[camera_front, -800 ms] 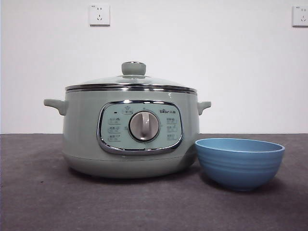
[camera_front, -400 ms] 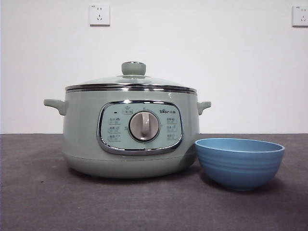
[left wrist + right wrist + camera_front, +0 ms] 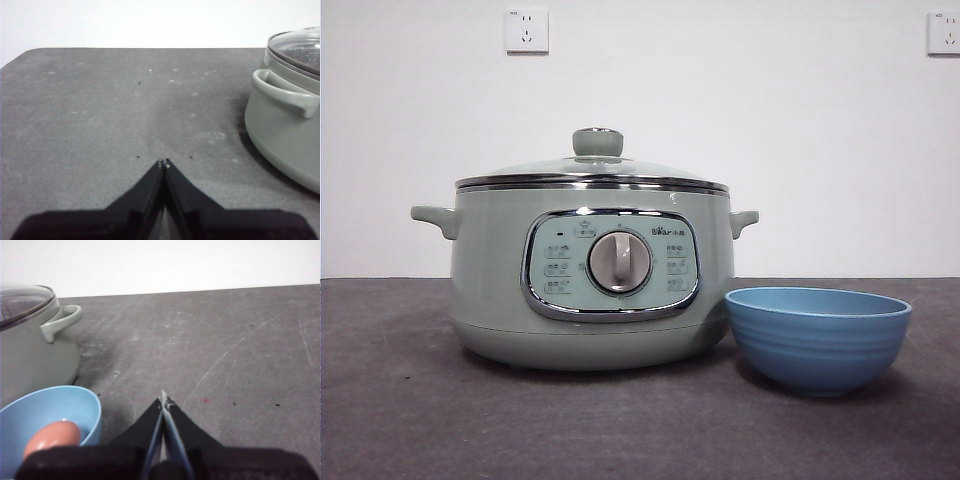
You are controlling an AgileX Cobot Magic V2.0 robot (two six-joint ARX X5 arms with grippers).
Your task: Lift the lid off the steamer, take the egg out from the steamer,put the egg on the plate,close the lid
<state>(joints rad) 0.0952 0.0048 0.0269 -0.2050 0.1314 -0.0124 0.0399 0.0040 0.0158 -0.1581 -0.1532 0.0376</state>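
Note:
The pale green steamer (image 3: 590, 275) stands on the dark table with its glass lid (image 3: 592, 170) seated on top, knob up. Close to its right side sits the blue plate (image 3: 818, 335), a small bowl. The right wrist view shows a brown egg (image 3: 51, 436) lying inside the plate (image 3: 75, 400), with the steamer (image 3: 30, 355) behind it. My right gripper (image 3: 163, 401) is shut and empty, over the table beside the plate. My left gripper (image 3: 163, 162) is shut and empty too, over bare table beside the steamer (image 3: 285, 125). Neither arm appears in the front view.
Two wall sockets (image 3: 526, 30) hang on the white wall behind. The grey table (image 3: 100, 100) stretches away from the steamer on the left side, and the table (image 3: 240, 340) likewise on the right.

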